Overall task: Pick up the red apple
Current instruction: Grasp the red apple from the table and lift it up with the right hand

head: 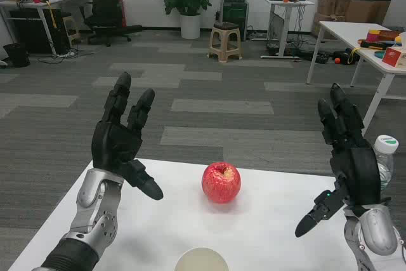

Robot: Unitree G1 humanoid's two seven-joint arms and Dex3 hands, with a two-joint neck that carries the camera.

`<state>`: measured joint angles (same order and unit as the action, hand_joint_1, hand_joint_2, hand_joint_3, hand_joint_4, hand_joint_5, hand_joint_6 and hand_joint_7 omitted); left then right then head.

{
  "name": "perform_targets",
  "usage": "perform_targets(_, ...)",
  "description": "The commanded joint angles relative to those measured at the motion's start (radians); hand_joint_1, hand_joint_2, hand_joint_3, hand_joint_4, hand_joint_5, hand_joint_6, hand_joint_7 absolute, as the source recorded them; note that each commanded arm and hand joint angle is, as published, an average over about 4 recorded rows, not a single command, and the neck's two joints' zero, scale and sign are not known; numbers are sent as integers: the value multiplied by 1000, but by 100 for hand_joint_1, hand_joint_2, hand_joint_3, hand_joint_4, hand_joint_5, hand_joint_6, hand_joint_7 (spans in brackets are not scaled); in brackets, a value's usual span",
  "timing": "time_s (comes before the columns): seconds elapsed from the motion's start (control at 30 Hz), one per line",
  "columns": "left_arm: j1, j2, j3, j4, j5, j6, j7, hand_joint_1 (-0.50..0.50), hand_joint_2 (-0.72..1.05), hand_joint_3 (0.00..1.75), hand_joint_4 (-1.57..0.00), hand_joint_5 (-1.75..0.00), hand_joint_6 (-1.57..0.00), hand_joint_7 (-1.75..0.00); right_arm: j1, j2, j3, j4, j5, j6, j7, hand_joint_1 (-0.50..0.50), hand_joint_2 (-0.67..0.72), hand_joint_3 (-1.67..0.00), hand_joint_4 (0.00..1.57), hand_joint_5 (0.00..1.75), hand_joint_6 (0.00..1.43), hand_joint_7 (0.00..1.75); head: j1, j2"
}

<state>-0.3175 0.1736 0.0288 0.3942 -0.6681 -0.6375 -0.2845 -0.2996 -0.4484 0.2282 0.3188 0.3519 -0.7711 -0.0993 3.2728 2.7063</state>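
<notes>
A red apple [221, 182] sits on the white table [158, 226], near its far edge and about midway between my hands. My left hand [122, 138] is raised above the table to the apple's left, fingers spread upward, holding nothing. My right hand [346, 157] is raised to the apple's right, fingers also apart and empty. Neither hand touches the apple.
The rim of a pale cup [202, 259] shows at the table's near edge, in front of the apple. A clear bottle with a green-and-white cap [385, 150] stands behind my right hand. Beyond the table lie grey floor, a stool [225, 41] and other desks.
</notes>
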Motion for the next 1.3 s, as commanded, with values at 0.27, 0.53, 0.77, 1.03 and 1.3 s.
perform_targets(0.27,-35,9,-199,114,56,-508,423,-50,-64,9,0,-164,-89,-112,69,-30,-26,-52,12,-92,-60,-38,72,0,0,0,0,0,-39,208)
perform_targets(0.53,-35,9,-199,114,56,-508,423,-50,-64,4,0,-164,-89,-112,69,-30,-24,-53,12,-93,-60,-38,72,0,0,0,0,0,-37,202)
perform_targets(0.77,-35,7,-199,118,54,-508,423,-50,-64,9,0,-164,-89,-112,69,-30,-23,-52,12,-92,-60,-38,72,0,0,0,0,0,-36,119)
perform_targets(1.03,-38,8,-188,124,42,-505,424,-50,-59,9,0,-164,-85,-112,69,-27,-30,-53,15,-91,-60,-38,72,0,0,0,0,0,-13,-242)
perform_targets(1.3,-32,17,-152,119,41,-467,424,-50,-55,7,-4,-164,-80,-112,74,-29,-36,-63,18,-91,-60,-38,72,0,0,0,0,0,15,-387)
